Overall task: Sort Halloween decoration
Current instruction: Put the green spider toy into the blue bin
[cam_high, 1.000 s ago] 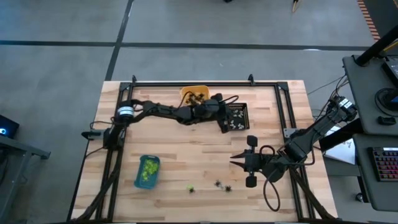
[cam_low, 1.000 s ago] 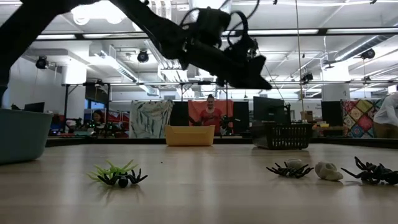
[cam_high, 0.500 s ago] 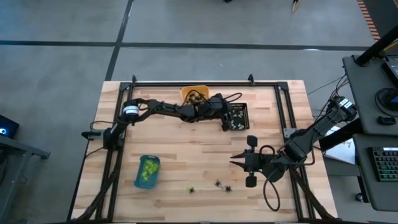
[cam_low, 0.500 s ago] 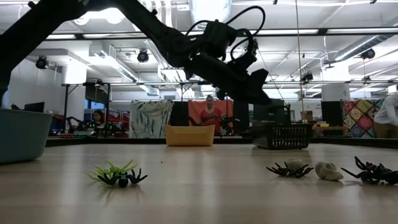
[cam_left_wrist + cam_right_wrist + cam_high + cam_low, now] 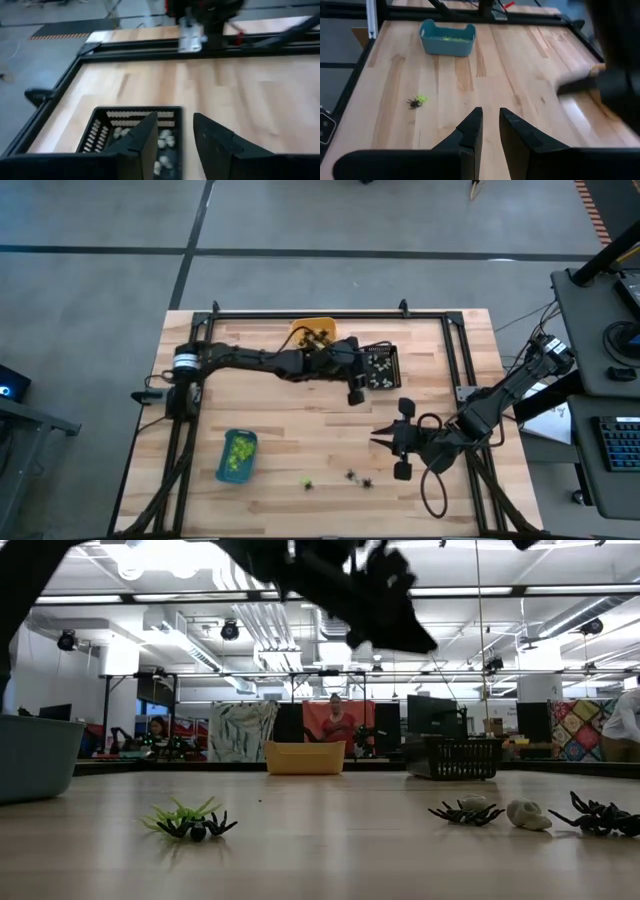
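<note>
Three trays: blue tray (image 5: 237,456) near the tabletop's left front, orange tray (image 5: 311,332) at the far edge in the middle, black tray (image 5: 382,367) just right of it.
Blue tray load: lime-green pieces (image 5: 239,450) already lying inside.
Left gripper (image 5: 356,392): hanging by the black tray's near left corner; fingers apart with a clear gap and nothing between them, where a second ago they looked pinched together.
What that means: my read is a whitish piece has just been let go into the black tray, so one more trinket is sorted.
Black tray load: whitish pieces (image 5: 163,141) scattered on its floor, plain in the left wrist view.
Change in position: the left arm has swung a little toward the tabletop's front and, in the low view, lifted higher than half a second ago.
Front edge, still unsorted: a green-and-black spider pair (image 5: 307,482), then black spiders (image 5: 359,477) with a whitish skull (image 5: 527,814) among them, all loose on the wood near the front middle.
Right gripper (image 5: 380,442): parked over the right half of the tabletop, pointing toward those leftovers; fingers set a narrow gap apart, empty, unmoved over the last second.
Next, I'd guess: back to the front edge for another piece.
</note>
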{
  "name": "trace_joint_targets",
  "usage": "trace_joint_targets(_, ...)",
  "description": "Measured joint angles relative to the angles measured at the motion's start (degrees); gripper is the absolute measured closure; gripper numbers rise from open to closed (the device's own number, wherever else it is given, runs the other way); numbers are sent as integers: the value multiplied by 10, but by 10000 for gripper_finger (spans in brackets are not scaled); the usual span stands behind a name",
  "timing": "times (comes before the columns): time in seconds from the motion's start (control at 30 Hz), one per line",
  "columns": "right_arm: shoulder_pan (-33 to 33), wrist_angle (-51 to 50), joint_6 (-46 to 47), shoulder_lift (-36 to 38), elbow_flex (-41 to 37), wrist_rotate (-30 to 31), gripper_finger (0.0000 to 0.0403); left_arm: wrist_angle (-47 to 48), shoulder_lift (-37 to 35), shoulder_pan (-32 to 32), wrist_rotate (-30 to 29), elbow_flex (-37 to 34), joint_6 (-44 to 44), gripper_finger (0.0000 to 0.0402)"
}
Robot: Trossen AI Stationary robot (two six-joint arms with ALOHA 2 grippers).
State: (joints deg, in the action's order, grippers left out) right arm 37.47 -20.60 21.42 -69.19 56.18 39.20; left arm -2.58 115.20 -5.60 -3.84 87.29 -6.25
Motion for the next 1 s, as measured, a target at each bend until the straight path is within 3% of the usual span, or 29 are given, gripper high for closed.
trace_joint_targets(0.13, 0, 2, 40, 0, -22, 0, 346, 49, -57, 38, -14, -9, -17, 309)
trace_joint_targets(0.4, -5, 9, 75, -26, -35, 30, 346, 62, -168, 123, -138, -90, -35, 332)
trace_joint_targets(0.77, -40, 62, 49, -90, -24, 23, 346, 47, -309, 219, -188, -267, 74, 343)
trace_joint_targets(1.0, -57, 62, 49, -98, 0, -30, 346, 58, -356, 284, -178, -340, 128, 343)
